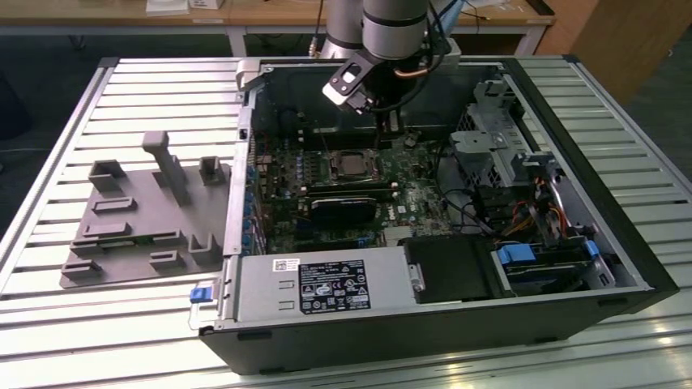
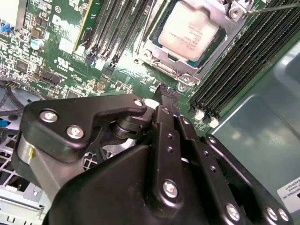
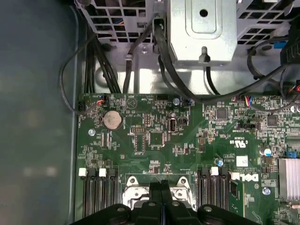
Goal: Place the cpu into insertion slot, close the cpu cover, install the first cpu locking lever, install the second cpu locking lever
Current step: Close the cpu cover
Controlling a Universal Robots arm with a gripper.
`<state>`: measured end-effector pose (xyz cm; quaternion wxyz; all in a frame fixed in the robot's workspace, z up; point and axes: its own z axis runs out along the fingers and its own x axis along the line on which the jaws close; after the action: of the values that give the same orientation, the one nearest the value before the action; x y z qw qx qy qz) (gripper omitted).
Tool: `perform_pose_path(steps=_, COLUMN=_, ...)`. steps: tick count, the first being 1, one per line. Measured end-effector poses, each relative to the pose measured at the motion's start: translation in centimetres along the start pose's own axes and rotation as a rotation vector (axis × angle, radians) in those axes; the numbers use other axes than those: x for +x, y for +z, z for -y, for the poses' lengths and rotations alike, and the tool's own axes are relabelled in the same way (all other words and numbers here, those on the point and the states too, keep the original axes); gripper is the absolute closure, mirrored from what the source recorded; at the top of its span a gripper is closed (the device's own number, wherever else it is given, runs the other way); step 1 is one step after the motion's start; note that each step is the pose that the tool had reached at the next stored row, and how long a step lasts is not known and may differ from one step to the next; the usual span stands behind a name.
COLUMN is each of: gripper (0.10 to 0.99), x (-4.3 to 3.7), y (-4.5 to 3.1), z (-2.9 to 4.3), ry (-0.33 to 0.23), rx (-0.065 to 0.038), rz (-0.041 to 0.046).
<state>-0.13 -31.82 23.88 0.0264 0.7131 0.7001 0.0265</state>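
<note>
Silver-grey square cpu lies flat, framed by the thin silver metal cpu cover. The black tool, fingers together and empty, hangs at its 1 o'clock in the exterior view.

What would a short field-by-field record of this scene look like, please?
setting: open computer case on a slatted table
cpu: seated in the insertion slot, silver top up
cpu cover: lying down around the cpu
locking levers: thin rod by the socket corner; whether latched cannot be told
gripper: shut, empty, close to the socket's edge over the green board; contact cannot be told
beside the case: grey fixture tray
</note>
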Motion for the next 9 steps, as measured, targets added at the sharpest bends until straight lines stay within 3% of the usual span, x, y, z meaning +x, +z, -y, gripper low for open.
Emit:
perform_pose_path(steps=5, gripper=0.984, x=-0.01, y=-0.01, z=0.30, ry=0.000, rx=-0.002, rz=0.0002)
perform_pose_path(steps=9, gripper=0.984, x=-0.03, y=-0.03, z=1.54, ry=0.000, rx=-0.011, rz=-0.0002)
